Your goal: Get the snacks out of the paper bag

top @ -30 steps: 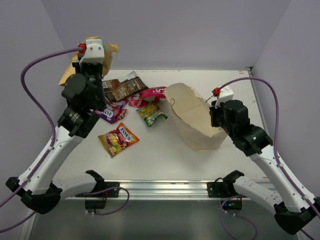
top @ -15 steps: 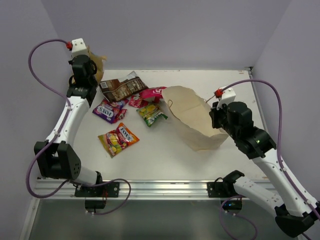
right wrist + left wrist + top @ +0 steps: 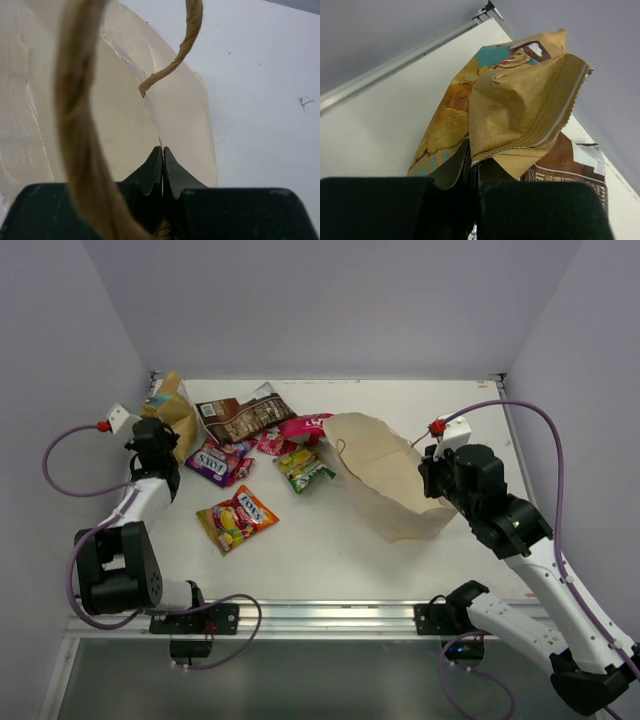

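The cream paper bag (image 3: 385, 480) lies on its side at mid-right, mouth toward my right gripper (image 3: 432, 472), which is shut on the bag's rim (image 3: 170, 115); a brown cord handle (image 3: 80, 120) hangs before the lens. My left gripper (image 3: 160, 435) at the far left is shut on the large tan pouch (image 3: 172, 405), seen crumpled in the left wrist view (image 3: 520, 110). Loose on the table lie the dark brown pouch (image 3: 243, 418), a pink packet (image 3: 305, 427), a red packet (image 3: 272, 444), a purple packet (image 3: 218, 462), a green-yellow packet (image 3: 302, 469) and an orange-yellow packet (image 3: 237, 518).
The table's left rail (image 3: 395, 65) runs beside the tan pouch. Purple walls close in on the left, back and right. The dark brown pouch also shows under the tan pouch in the left wrist view (image 3: 570, 165).
My left arm has swung down, carrying the tan pouch from high at the back left down to the table's far-left corner. The right gripper and bag have barely moved.
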Controlling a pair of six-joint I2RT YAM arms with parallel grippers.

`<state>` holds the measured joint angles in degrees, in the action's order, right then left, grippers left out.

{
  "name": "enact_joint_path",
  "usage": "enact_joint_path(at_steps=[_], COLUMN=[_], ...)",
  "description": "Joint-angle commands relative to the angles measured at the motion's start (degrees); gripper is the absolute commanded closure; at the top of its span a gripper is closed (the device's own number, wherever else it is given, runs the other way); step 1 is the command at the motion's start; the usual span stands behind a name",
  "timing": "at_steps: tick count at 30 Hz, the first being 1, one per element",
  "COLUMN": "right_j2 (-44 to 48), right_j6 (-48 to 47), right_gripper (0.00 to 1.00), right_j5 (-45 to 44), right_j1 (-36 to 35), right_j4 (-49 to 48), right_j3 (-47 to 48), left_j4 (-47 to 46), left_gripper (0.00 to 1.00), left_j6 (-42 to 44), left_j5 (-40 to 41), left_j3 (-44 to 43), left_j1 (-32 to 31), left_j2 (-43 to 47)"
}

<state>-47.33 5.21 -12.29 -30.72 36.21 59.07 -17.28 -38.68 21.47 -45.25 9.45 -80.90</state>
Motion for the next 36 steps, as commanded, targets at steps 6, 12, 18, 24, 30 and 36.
enact_joint_path(at_steps=[6, 12, 18, 24, 30, 36], right_j2=[0.7, 0.7, 0.7, -2.6, -8.9, -16.5], right_j6=[2.1, 2.2, 2.4, 4.9, 9.4, 13.6], right_gripper=[1.0, 1.0, 1.0, 1.0, 1.0, 1.0], right_j5=[-0.7, -0.2, 0.7, -1.2, -7.3, -7.5], right_j1=[0.0, 0.0, 0.0, 0.0, 0.7, 7.2], right_j4=[2.2, 2.6, 2.2, 3.9, 4.5, 5.7], right_j3=[1.8, 2.3, 2.5, 5.0, 11.4, 21.1], left_j4=[4.7, 7.6, 7.3, 14.9, 24.7, 34.3], left_gripper=[0.94, 0.72, 0.52, 0.0, 0.0, 0.0], left_j6=[-14.4, -13.5, -4.8, 3.8, 7.0, 8.3], left_j5=[-1.4, 0.1, -3.3, -13.0, -16.2, -16.0], left_j3=[15.4, 22.3, 17.4, 5.8, 3.1, 3.4], left_j1=[2.9, 4.2, 9.9, 10.0, 9.9, 5.3], left_j2=[16.2, 20.5, 13.5, 8.1, 19.8, 28.3])
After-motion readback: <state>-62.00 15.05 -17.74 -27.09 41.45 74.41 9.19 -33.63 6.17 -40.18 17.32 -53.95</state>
